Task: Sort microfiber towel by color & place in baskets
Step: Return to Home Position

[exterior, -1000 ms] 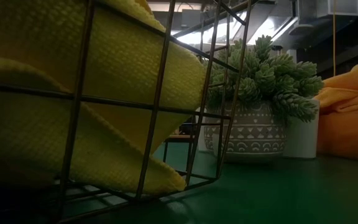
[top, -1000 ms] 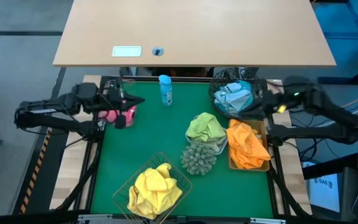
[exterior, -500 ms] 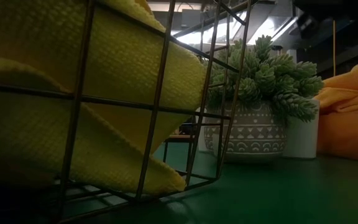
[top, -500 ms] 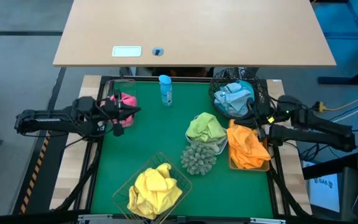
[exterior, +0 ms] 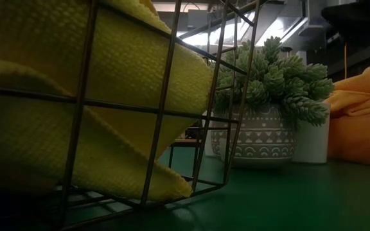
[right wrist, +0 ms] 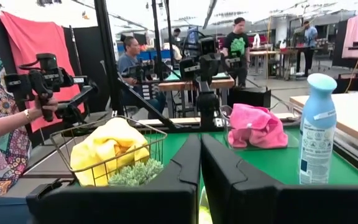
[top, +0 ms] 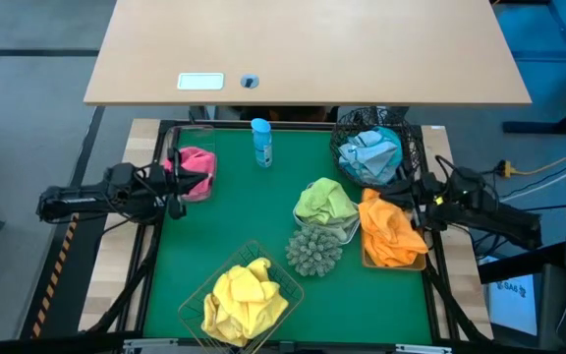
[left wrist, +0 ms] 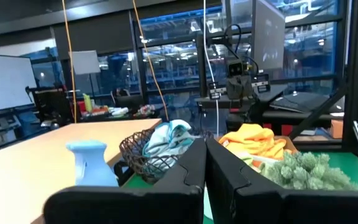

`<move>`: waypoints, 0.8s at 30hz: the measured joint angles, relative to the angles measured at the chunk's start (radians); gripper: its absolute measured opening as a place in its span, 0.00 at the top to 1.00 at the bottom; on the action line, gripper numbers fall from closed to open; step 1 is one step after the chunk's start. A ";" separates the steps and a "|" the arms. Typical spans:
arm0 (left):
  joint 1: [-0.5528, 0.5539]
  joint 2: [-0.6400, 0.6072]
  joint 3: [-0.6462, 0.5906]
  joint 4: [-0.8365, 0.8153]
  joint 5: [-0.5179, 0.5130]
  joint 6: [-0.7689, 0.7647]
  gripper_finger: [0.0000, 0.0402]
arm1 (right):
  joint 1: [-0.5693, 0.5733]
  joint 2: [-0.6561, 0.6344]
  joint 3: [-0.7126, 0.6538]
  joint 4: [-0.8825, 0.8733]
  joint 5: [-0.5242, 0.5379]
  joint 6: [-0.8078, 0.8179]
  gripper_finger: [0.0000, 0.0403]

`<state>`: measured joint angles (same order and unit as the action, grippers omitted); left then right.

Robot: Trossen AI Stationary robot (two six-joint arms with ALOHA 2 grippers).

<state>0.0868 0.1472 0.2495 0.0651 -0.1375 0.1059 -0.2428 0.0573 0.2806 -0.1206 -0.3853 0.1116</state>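
Note:
In the high view, the pink towel [top: 194,163] lies in the clear bin [top: 179,138] at the far left. The blue towel [top: 369,152] fills the round black mesh basket [top: 342,128]. The green towel [top: 324,201] sits in the white tray [top: 347,233], the orange towel [top: 390,227] in the tan tray [top: 367,262], and the yellow towel [top: 244,295] in the gold wire basket [top: 214,280]. My left gripper [top: 177,195] is shut at the table's left edge, by the pink towel. My right gripper [top: 409,195] is shut at the right edge, beside the orange towel.
A blue spray bottle [top: 260,141] stands at the far edge between bin and black basket. A spiky green potted plant stands near the white tray. Bare green mat [top: 234,211] spreads through the table's middle. People [right wrist: 236,43] stand in the room beyond the table.
My left gripper drew back from over the clear bin toward the table's left and near edge, leaving the pink towel uncovered in the bin. My right gripper pulled away from the black mesh basket toward the near edge.

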 joint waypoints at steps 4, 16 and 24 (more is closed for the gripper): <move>0.000 -0.052 -0.061 0.000 0.000 -0.004 1.00 | 0.000 -0.055 -0.063 0.018 0.000 0.000 0.96; 0.000 -0.123 -0.242 0.156 0.001 -0.048 1.00 | 0.000 -0.055 -0.193 0.148 0.000 0.020 0.96; 0.000 -0.123 -0.242 0.154 -0.001 -0.046 1.00 | 0.000 -0.051 -0.274 0.234 -0.003 0.042 0.96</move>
<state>0.0866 0.0238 0.0071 0.2186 -0.1387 0.0597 -0.2428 0.0059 0.0071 0.1131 -0.3885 0.1541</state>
